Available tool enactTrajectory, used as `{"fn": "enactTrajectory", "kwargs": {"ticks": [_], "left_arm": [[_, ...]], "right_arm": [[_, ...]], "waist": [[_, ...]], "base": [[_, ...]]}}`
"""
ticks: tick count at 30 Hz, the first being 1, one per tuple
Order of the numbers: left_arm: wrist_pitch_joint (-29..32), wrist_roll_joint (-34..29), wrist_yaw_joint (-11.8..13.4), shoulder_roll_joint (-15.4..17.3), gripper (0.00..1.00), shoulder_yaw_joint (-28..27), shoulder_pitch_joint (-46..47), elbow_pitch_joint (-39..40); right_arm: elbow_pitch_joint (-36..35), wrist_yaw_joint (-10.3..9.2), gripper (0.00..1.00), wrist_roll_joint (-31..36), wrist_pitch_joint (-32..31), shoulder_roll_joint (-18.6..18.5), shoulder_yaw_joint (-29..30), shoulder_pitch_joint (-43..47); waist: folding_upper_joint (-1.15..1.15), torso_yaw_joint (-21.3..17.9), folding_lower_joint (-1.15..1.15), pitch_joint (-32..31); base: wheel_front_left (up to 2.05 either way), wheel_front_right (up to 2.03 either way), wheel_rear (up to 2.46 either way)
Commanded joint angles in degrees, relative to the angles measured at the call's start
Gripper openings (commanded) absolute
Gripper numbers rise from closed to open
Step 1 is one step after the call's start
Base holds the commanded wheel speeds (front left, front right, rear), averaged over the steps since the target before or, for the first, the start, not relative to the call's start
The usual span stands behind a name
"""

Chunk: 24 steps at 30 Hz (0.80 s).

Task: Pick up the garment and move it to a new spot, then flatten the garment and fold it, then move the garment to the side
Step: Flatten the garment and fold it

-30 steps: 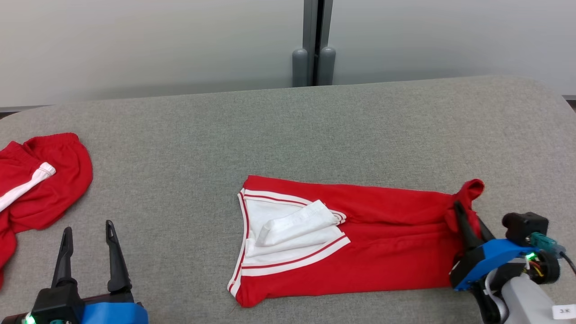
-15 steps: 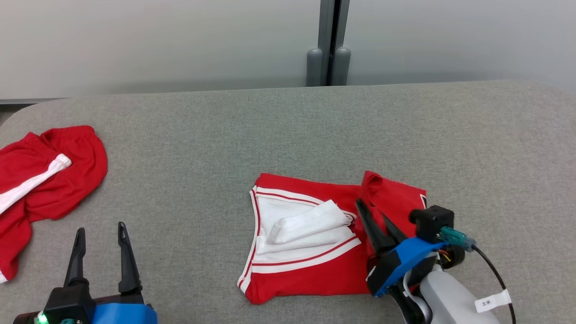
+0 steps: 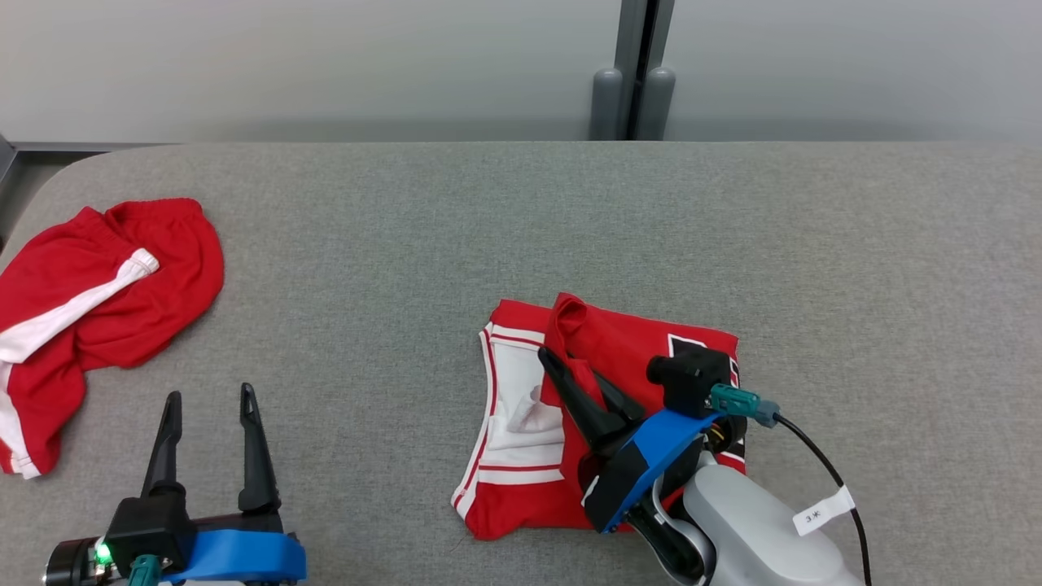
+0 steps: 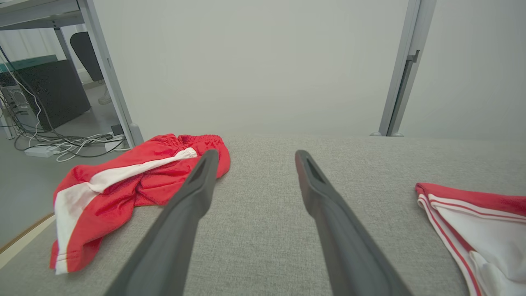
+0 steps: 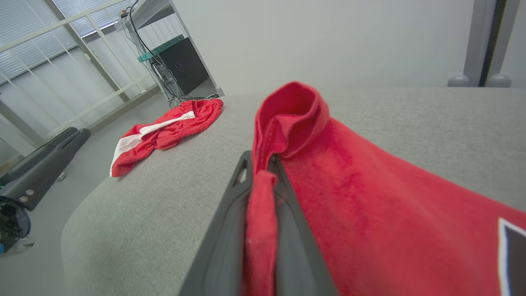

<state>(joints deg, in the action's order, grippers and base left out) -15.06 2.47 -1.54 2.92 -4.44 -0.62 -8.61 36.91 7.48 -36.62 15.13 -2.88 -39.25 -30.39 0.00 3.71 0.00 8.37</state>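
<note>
Right gripper (image 3: 570, 368) clamps a red fold of the garment (image 3: 627, 346), which lies near the table's (image 3: 855, 244) six o'clock edge. Left gripper (image 3: 207, 396), fingers apart, sits at eight o'clock. Bare surface runs to twelve and three o'clock; red shorts (image 3: 106, 301) crowd the nine o'clock edge.

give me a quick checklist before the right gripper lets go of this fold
1. Right gripper shut on the garment at its red edge: ok.
2. Lifted edge carried over the white panel: not ok, white shows on the left.
3. Fold edges lined up: cannot tell, the arm hides the near side.
4. Left gripper open, off the cloth: ok.
5. Red shorts apart from the garment: ok.
</note>
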Motion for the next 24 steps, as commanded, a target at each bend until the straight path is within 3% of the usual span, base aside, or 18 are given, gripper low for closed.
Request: {"fn": "enactTrajectory", "kwargs": {"ticks": [1, 11, 12, 13, 14, 19, 24], "left_arm": [[-0.2, 0.1, 0.1, 0.0, 1.00, 0.5, 1.3, 0.0], [-0.2, 0.8, 0.4, 0.0, 1.00, 2.0, 2.7, -0.7], [-0.2, 0.9, 0.5, 0.0, 1.00, 2.2, 2.8, -0.7], [-0.2, 0.9, 0.6, 0.0, 1.00, 2.4, 2.9, -0.8], [-0.2, 1.0, 0.6, 0.0, 1.00, 2.5, 3.0, -0.8], [-0.2, 1.2, 0.9, 0.0, 1.00, 2.6, 2.8, -0.9], [-0.2, 1.0, 1.1, 0.0, 1.00, 2.8, 1.9, -0.1]], "right_arm": [[-0.2, 0.03, 0.00, -0.9, 0.0, 0.0, -0.9, -1.2], [2.7, 0.03, 0.00, -4.5, 0.0, 0.0, -3.9, -4.5], [3.4, 0.03, 0.25, -4.4, 0.0, 0.0, -4.0, -5.0], [4.0, 0.03, 0.96, -4.6, 0.0, 0.0, -4.4, -5.1], [4.3, 0.03, 1.00, -5.2, 0.0, 0.0, -4.7, -5.1], [4.6, 0.03, 1.00, -3.7, 0.0, 0.0, -3.5, -5.9], [2.4, 0.03, 1.00, 1.7, 0.0, -0.1, 3.0, -3.6]], "waist": [[0.00, 0.5, 0.00, 0.4], [0.00, 2.2, 0.00, 2.0], [0.00, 2.3, 0.00, 2.2], [0.00, 2.4, 0.00, 2.3], [0.00, 2.4, 0.00, 2.3], [0.00, 1.6, 0.00, 2.0], [0.00, 0.2, 0.00, 0.9]], "base": [[0.00, 0.00, 0.00], [0.00, 0.00, 0.00], [0.00, 0.00, 0.00], [0.00, 0.00, 0.00], [0.00, 0.00, 0.00], [0.00, 0.00, 0.00], [0.00, 0.00, 0.00]]}}
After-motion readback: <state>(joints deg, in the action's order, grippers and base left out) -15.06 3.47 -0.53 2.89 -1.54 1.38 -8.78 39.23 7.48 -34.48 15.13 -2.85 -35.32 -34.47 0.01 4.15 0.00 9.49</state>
